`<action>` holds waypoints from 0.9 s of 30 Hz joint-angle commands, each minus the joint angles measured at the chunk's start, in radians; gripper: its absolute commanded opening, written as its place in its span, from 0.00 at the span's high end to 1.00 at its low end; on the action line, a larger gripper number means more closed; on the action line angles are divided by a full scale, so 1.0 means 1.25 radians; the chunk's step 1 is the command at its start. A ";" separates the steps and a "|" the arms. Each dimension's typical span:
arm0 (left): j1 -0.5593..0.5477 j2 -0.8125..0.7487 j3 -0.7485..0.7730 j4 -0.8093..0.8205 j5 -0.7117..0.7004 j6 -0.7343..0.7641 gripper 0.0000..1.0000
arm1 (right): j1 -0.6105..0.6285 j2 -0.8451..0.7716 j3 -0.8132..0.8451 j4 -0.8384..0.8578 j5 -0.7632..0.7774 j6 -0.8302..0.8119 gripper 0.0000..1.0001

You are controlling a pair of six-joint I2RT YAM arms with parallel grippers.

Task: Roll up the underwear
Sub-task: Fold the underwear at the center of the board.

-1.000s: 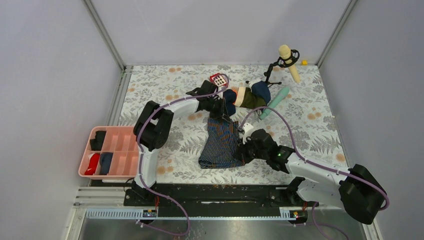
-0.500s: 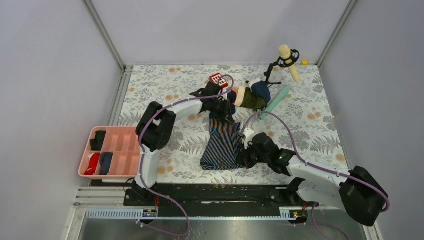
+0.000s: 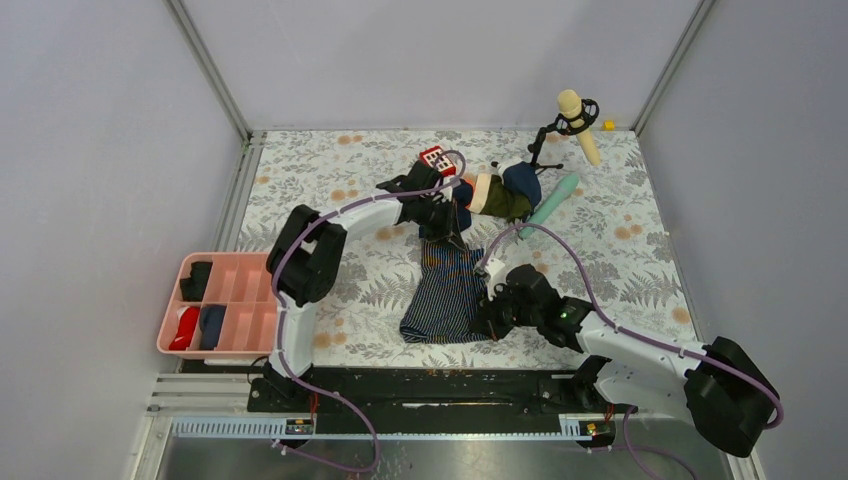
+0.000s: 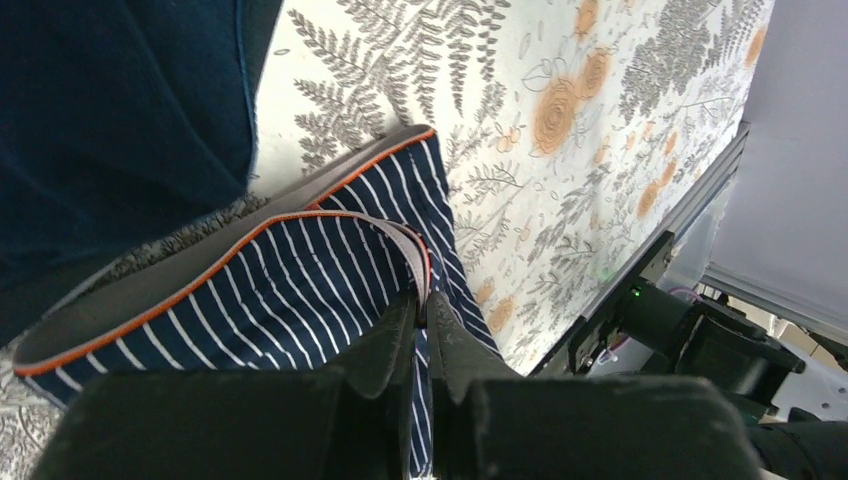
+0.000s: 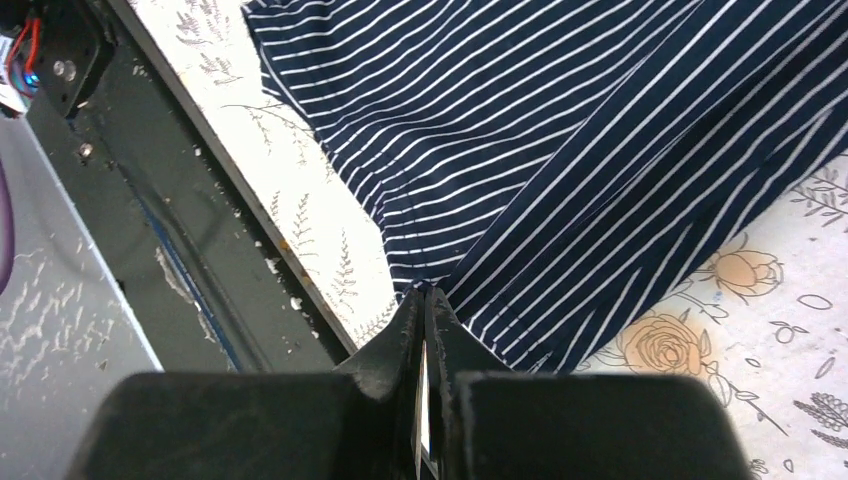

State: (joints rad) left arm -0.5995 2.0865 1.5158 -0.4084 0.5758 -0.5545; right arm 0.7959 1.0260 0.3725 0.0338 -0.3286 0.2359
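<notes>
The underwear (image 3: 445,293), dark navy with thin pale stripes, lies stretched lengthwise on the floral table between both arms. My left gripper (image 3: 451,234) is at its far end. In the left wrist view the left gripper (image 4: 424,296) is shut on the grey, orange-edged waistband of the underwear (image 4: 300,285), which is lifted off the table. My right gripper (image 3: 486,322) is at the near right corner. In the right wrist view the right gripper (image 5: 424,291) is shut on the hem of the underwear (image 5: 520,130), close to the table's front edge.
A pile of clothes (image 3: 497,192), plain navy cloth (image 4: 120,120) among them, lies just behind the left gripper, beside a red toy (image 3: 436,158). A teal tube (image 3: 551,204) and a microphone on a stand (image 3: 577,118) are at the back right. A pink tray (image 3: 232,262) stands at the near left.
The left gripper has shifted slightly toward the near edge with the waistband. The right gripper has drawn the hem a little toward the near edge, so the cloth lies straighter.
</notes>
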 commanded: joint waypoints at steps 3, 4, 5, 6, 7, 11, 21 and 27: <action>-0.006 -0.090 0.000 -0.001 0.014 0.006 1.00 | -0.005 -0.023 0.026 -0.009 -0.055 0.007 1.00; -0.008 -0.086 0.002 0.000 0.017 0.005 1.00 | -0.004 -0.024 0.023 -0.012 -0.046 0.012 1.00; -0.010 -0.081 0.005 0.000 0.021 0.006 1.00 | -0.004 -0.024 0.022 -0.015 -0.036 0.017 1.00; -0.013 -0.076 0.007 -0.001 0.022 0.007 1.00 | -0.004 -0.023 0.019 -0.020 -0.022 0.023 1.00; -0.018 -0.068 0.010 -0.001 0.023 0.009 1.00 | -0.004 -0.023 0.017 -0.022 -0.007 0.031 1.00; -0.036 -0.037 0.015 -0.004 0.013 0.014 1.00 | -0.004 -0.016 0.002 -0.022 0.039 0.056 1.00; -0.067 0.016 0.048 0.011 -0.017 0.010 1.00 | -0.005 -0.007 -0.010 -0.022 0.092 0.072 1.00; -0.067 0.047 0.077 0.011 -0.034 0.008 1.00 | -0.005 -0.002 -0.008 -0.022 0.103 0.077 1.00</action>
State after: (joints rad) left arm -0.6838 2.1292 1.5497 -0.4217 0.5636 -0.5499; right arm 0.7956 1.0183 0.3614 0.0078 -0.2432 0.3157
